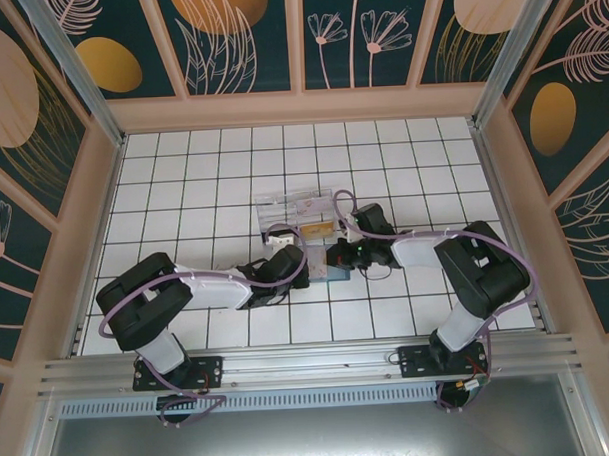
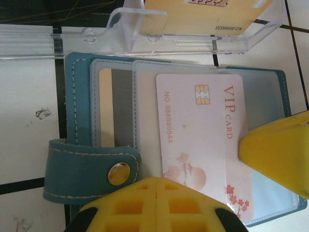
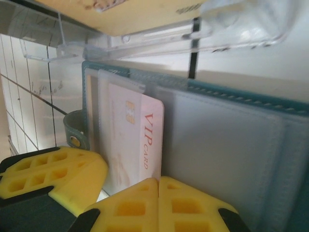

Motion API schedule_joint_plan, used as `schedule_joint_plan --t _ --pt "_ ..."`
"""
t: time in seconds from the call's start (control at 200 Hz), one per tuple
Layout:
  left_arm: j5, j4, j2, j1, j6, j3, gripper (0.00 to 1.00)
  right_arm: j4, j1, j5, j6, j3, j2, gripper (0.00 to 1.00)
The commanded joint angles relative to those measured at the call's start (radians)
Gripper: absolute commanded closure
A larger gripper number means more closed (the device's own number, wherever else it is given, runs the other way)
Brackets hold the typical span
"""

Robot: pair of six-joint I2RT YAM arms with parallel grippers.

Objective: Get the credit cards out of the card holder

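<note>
closed left gripper [image 2: 157,189] and right gripper [image 3: 158,184] meet over the card holder [image 2: 77,101].

1. The holder [image 2: 77,121] is a small teal folding wallet with pale stitching. It lies open and flat on the white tiled surface, at the middle of the top view [image 1: 333,272].
2. Its inside [image 3: 231,130] is greyish-blue, with clear plastic sleeves.
3. Its strap [image 2: 82,176], with a metal snap, hangs undone at the lower left of the left wrist view.
4. A white VIP card [image 2: 203,145] with a gold chip and pink blossoms lies lengthwise across the sleeves [image 3: 135,140]. Whether it is tucked in cannot be told.
5. A second card [image 2: 108,106], cream and grey, sits in the left sleeve.
6. A gold card [image 2: 193,19] lies in the clear box [image 2: 87,41] touching the holder's upper edge.
</note>
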Motion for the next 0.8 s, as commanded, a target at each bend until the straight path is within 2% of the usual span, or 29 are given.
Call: schedule_joint_plan --t 0.0,0.515,0.796 --pt "-0.025 -0.107 0.033 0.004 -0.018 -0.021 1.00 -0.030 -0.037 0.002 -0.042 0.014 0.012 0.98" --pt "-0.023 -0.098 -0.006 0.004 -0.019 -0.039 1.00 -0.073 -0.135 0.020 -0.047 -0.108 -0.174 0.99" --pt "0.012 -0.075 -0.078 0.004 -0.002 -0.038 1.00 -0.142 -0.139 0.063 -0.052 -0.105 -0.297 1.00"
